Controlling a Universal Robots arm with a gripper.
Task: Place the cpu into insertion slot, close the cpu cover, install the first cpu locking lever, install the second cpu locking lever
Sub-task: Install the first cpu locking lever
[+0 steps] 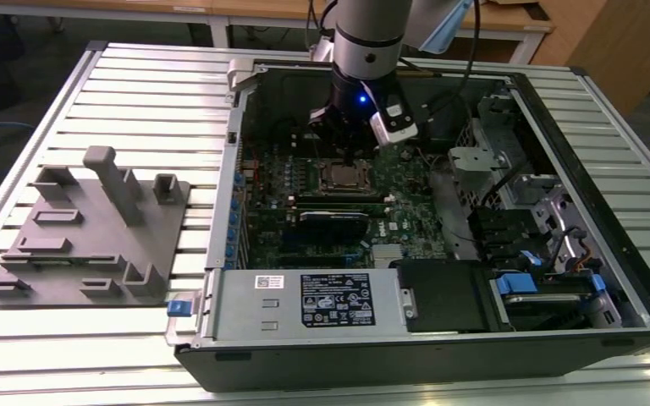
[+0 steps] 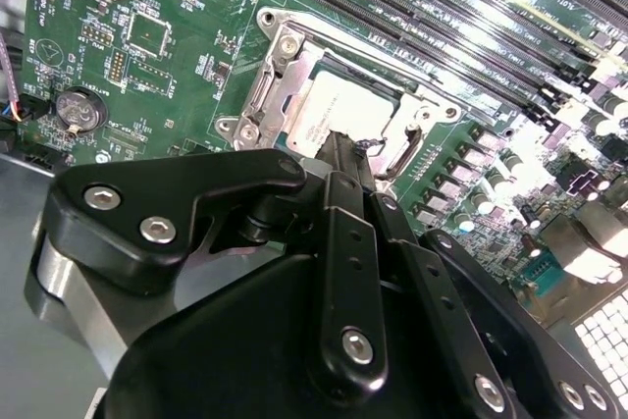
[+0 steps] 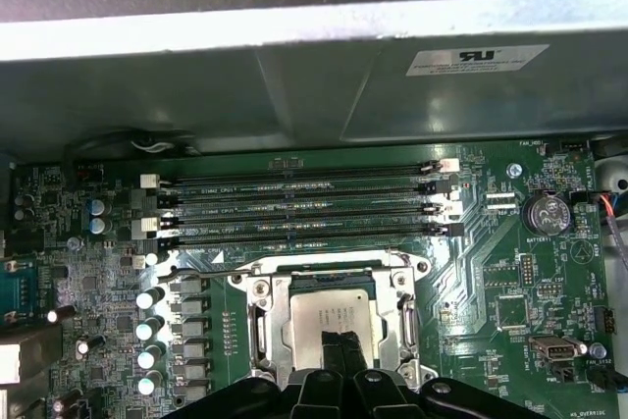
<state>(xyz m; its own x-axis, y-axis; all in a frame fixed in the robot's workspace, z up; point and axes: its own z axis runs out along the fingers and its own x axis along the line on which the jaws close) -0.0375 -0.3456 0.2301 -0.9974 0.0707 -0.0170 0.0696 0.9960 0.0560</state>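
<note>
Your arm (image 1: pixel 367 42) reaches down into the open computer case (image 1: pixel 596 182), which lies on the slatted table (image 1: pixel 133 93). A grey fixture tray (image 1: pixel 88 241) sits on that table well apart from the case, towards the exterior view's left.

Your gripper (image 3: pixel 340 343) hangs right over the insertion slot (image 1: pixel 324 177) on the green motherboard (image 3: pixel 510 272). In both wrist views its 2 black fingertips (image 2: pixel 339 147) are pressed together with no gap, and you have hold of nothing. The tips sit over the near edge of the cpu (image 3: pixel 322 316). From these angles you cannot tell whether they touch its metal top or hover just above it.

The cpu lies flat inside the slot with its silvery-grey top facing up. The cpu cover (image 3: pixel 268 326) appears to be folded down around it, so the chip shows through the square cut-out.

A thin wire lever (image 3: pixel 294 264) runs along each of the socket's 2 sides that run towards the 4 long black memory slots (image 3: pixel 294 208). You cannot tell whether either is hooked down. A round coin battery (image 3: pixel 548 211) sits on the board well apart from the socket.
</note>
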